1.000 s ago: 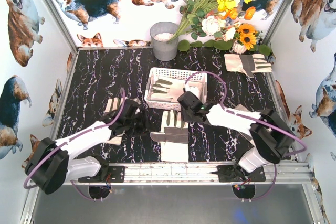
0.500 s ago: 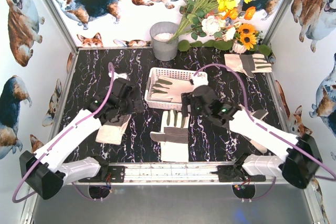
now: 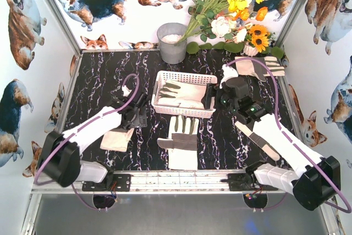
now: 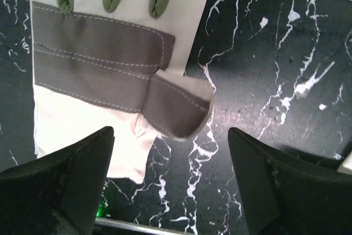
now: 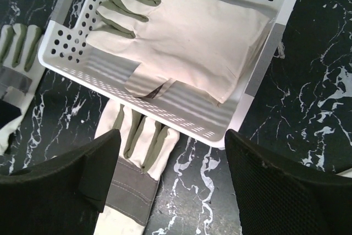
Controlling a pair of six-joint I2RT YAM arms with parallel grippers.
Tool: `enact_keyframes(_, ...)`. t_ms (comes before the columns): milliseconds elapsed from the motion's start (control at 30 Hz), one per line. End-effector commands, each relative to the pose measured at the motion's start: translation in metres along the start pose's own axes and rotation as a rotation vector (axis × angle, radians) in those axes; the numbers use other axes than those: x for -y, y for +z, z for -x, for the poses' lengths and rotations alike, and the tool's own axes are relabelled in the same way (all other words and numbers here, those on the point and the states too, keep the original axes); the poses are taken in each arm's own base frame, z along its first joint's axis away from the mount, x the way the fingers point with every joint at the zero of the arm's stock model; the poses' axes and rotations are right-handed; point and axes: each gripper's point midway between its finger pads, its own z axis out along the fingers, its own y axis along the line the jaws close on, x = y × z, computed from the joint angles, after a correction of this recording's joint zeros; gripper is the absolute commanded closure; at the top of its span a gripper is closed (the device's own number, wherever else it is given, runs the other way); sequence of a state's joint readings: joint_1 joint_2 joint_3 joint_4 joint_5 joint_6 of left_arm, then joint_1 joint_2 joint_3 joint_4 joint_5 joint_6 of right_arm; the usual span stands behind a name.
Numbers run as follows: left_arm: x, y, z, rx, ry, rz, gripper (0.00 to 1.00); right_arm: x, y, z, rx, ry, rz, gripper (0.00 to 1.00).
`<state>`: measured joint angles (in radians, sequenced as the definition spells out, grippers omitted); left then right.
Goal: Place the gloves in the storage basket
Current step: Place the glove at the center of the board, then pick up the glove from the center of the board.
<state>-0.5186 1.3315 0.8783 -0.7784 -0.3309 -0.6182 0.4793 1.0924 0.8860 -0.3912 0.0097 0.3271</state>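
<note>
The counter (image 3: 93, 81) is black with white lines.

On its left side, the left fingers (image 4: 170, 147) hang low over the counter. They are spread wide and hold nothing. The left glove (image 4: 99, 53) lies flat just in front of them. It has a grey band across it, and its thumb points to the right. Its pale cuff points to the near edge of the counter.

The middle glove (image 3: 181, 141) lies flat by the middle of the near edge. Its cuff is at that edge, and its fingertips reach right up to the near side of the storage basket (image 3: 184, 75).

The storage basket is white, with little holes in its sides. It sits in the middle of the counter, a bit toward the back. The glove in the basket (image 5: 187, 37) lies flat, with its fingertips at the left end.

A grey bucket (image 3: 172, 42) stands at the back edge, behind the basket.

The right fingers (image 5: 173, 136) hang over the right end of the basket. They are spread wide too and hold nothing.

Flowers (image 3: 231, 9) lean in the back right corner. Another glove (image 3: 258, 67) lies flat on the counter in that corner, well apart from the basket.
</note>
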Motion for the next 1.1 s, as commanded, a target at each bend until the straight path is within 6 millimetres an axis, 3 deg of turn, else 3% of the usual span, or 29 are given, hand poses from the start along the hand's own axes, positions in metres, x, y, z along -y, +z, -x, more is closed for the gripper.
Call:
enact_keyframes(0,0.001,0.019,0.01,0.035,0.019,0.034,0.29,-0.01,-0.003,0.012,0.059,0.058,0.071,0.22)
enact_keyframes(167,-0.01,0.028,0.009,0.037,0.042,0.108,0.66,-0.01,-0.005,0.01,0.059,0.082,0.076,0.22)
enact_keyframes(300,-0.018,0.019,0.015,0.063,0.037,0.138,0.95,-0.013,-0.009,0.017,0.072,0.08,0.092,0.22)
enact_keyframes(367,-0.019,0.008,0.023,0.09,0.028,0.13,1.0,-0.018,-0.011,0.021,0.076,0.082,0.11,0.23)
enact_keyframes(667,-0.02,-0.088,0.074,0.206,-0.014,0.001,1.0,-0.059,-0.017,0.039,0.093,0.188,0.314,0.22)
enact_keyframes(800,0.002,-0.132,0.102,0.265,-0.071,-0.174,1.0,-0.084,-0.023,0.051,0.082,0.264,0.44,0.19)
enact_keyframes(933,0.033,-0.161,0.123,0.304,-0.138,-0.351,1.0,-0.119,-0.039,0.064,0.09,0.279,0.646,0.06)
enact_keyframes(1067,0.07,-0.182,0.14,0.327,-0.182,-0.55,1.0,-0.14,-0.033,0.051,0.033,0.258,0.714,0.03)
